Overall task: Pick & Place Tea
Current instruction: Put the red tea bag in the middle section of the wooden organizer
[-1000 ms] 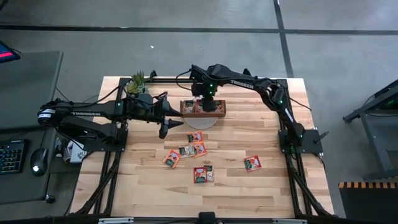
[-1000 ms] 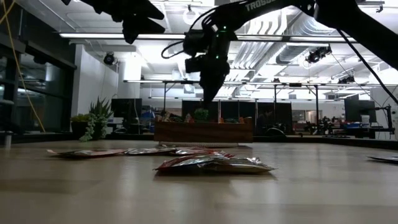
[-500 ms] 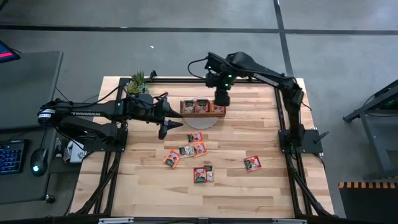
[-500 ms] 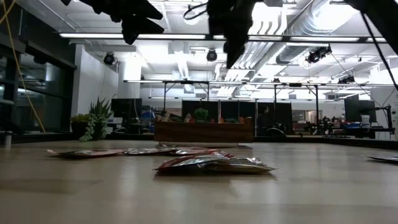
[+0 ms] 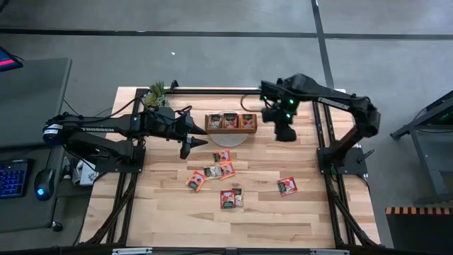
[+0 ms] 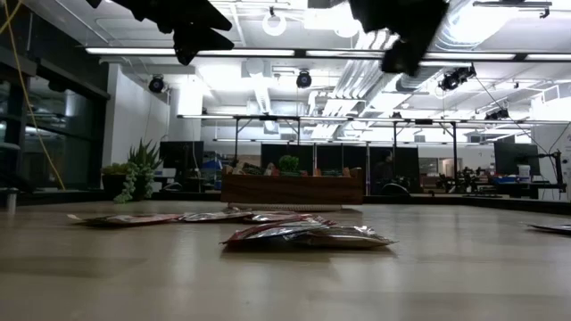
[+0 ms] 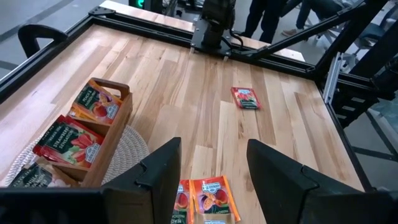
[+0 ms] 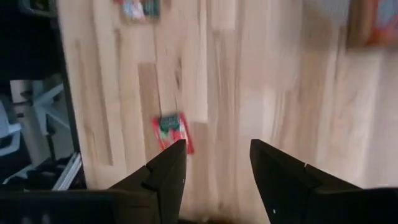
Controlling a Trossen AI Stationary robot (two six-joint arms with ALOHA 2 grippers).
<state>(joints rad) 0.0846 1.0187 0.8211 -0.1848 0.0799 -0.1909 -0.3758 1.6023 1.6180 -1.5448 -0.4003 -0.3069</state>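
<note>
Three compartments of the wooden tray [image 5: 231, 122] each hold tea sachets; the tray stands on a pale round mat [image 5: 230, 138] near the middle of the desk's far edge. More tea sachets [image 5: 211, 172] lie flat on the bare desk [image 5: 283, 212]: a loose cluster around the desk's centre, a pair [image 5: 231, 198] just nearer the front edge, and a single red one [image 5: 287, 186] off toward the right edge, well apart from the others. A small potted plant [image 5: 156, 92] sits at the far left corner.

Both arms are raised above the wood. The left tool [image 5: 197, 134] hangs just left of the tray, its fingers [image 7: 158, 171] spread apart with nothing between them; its wrist view looks past them at the tray's sachets and the cluster below. The right tool [image 5: 284, 132] hovers to the right of the tray, toward the far right corner, its fingers [image 8: 168, 171] likewise apart and empty, with the lone red sachet [image 8: 172, 132] visible beyond them.
</note>
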